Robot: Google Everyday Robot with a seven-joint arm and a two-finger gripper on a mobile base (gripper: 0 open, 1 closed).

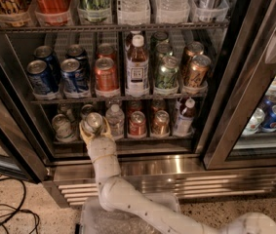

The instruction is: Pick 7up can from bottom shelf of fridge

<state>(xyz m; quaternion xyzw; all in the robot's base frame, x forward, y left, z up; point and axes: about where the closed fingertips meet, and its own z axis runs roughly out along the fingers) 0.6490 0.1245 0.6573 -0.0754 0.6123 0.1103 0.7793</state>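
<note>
The fridge (pixel 128 167) stands open in front of me. At its bottom shelf (pixel 128 141) a 7up can (pixel 93 122), pale silvery-green with a silver top, is held lifted in front of the second lane from the left. My gripper (pixel 93 129) reaches in from below on the white arm and is shut on this can, with one pale finger on each side of it. The can is off the shelf, tipped with its top toward the camera. A similar pale can (pixel 62 127) stands in the lane to its left.
To the right on the bottom shelf stand a clear bottle (pixel 114 121), a red can (pixel 137 124), a copper can (pixel 160 123) and a small bottle (pixel 184 117). The middle shelf (pixel 118 99) hangs close above. The steel base grille (pixel 142 184) lies below. Cables (pixel 6 213) lie on the floor at left.
</note>
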